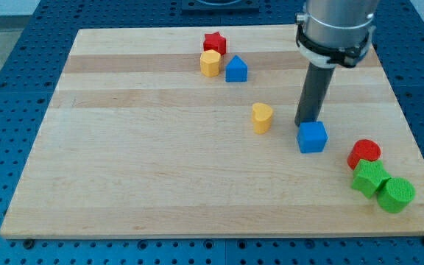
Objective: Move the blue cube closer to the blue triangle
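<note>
Red star (pixel 214 42), two yellow blocks (pixel 210 63) (pixel 262 117), red cylinder (pixel 364 153), two green blocks (pixel 369 177) (pixel 396 194).

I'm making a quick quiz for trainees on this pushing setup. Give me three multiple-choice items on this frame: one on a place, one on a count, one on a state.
1. Where is my tip relative to the blue cube?
A. Just above it toward the view's top, at its upper left edge
B. Far off at the view's bottom left
C. Beside the red star

2. How many green blocks are on the board?
A. None
B. Two
C. Four

3. What is the state of the blue cube and the blue triangle?
A. Touching
B. Stacked
C. Well apart

Answers:
1 A: the rod ends right at the cube's upper left edge.
2 B: two green blocks sit at the view's lower right.
3 C: the yellow block lies in the gap between them.
</note>
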Action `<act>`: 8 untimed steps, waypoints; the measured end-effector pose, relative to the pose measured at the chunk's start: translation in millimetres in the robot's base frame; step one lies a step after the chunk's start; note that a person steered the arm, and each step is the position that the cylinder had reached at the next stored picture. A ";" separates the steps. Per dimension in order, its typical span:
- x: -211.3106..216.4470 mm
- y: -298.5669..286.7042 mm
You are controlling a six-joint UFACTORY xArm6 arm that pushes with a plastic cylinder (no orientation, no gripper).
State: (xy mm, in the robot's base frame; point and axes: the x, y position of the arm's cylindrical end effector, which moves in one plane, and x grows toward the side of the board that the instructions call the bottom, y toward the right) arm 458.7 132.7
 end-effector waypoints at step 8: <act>75.7 -19.0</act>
State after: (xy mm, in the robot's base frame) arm 534.5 113.7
